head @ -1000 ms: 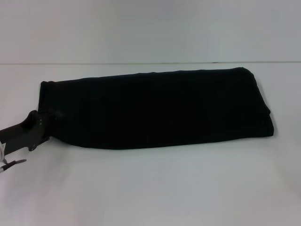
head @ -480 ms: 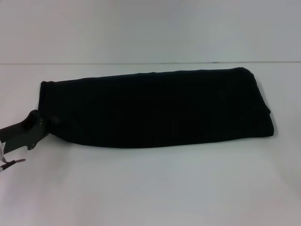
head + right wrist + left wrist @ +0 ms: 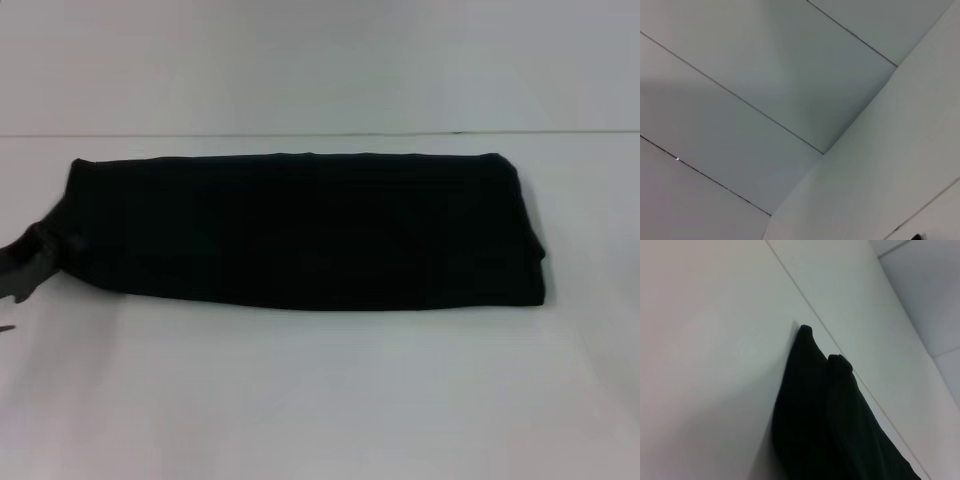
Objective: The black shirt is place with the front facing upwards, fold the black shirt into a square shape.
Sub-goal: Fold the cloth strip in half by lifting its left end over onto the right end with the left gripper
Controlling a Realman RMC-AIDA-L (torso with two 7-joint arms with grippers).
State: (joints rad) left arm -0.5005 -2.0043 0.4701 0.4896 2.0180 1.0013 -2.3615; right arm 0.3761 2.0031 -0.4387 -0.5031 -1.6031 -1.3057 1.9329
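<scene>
Change: the shirt [image 3: 300, 230] has been shifted toward the robot's left and squared to the table edge; the left gripper [image 3: 30, 268] has been drawn back with it.
Surface: a white table [image 3: 330, 400], backed by a pale wall [image 3: 320, 60].
Shirt: one, folded into a long band across the table.
Left gripper: at the band's left end; fingers closed on the cloth.
Left wrist view: two cloth corners [image 3: 810, 340] are shown.
Right wrist view: only white panels.

Soft, even, bright light; hazy focus; faint shadow under the black shirt [image 3: 300, 230].
</scene>
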